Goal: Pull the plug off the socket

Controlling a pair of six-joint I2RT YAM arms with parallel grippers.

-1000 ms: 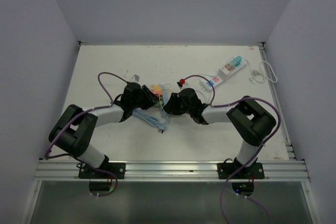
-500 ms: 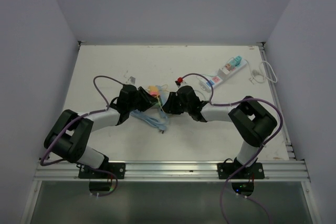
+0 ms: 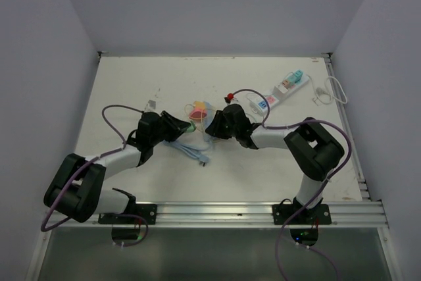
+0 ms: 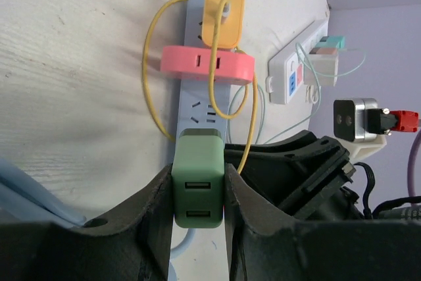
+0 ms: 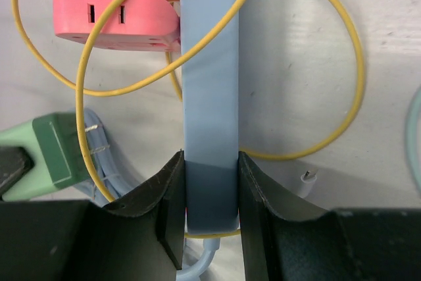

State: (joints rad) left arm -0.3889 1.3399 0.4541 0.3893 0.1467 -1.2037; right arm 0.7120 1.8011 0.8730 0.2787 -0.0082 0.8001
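1. Step in hand: the pull itself. Left gripper (image 4: 197,205) is clamped on the green USB charger plug (image 4: 197,179); right gripper (image 5: 209,205) is clamped on the near end of the blue power strip (image 5: 209,97), bracing it
2. Right wrist view shows the green plug with its metal prongs bared, beside the strip rather than seated in it, so I judge it is out of the socket or just about. Left wrist view hides the prongs, so it can't confirm
3. Task's thing sits mid-table between the two wrists, in the left jaws. Pink adapter (image 4: 207,64) and orange plug (image 4: 223,14) sit on the far half of the strip
4. Next move calls for the left arm to draw the plug straight away from the strip along the prong axis, right jaws holding the strip flat, no twist
5. Snag risk: yellow cable (image 4: 154,70) loops around the strip and runs close by the green plug; it could drag along
6. Room: table (image 3: 131,90) is bare on the left arm's side but for the strip's bundled blue cord, edges and walls well off. White power strip (image 3: 289,87) lies far right, well apart
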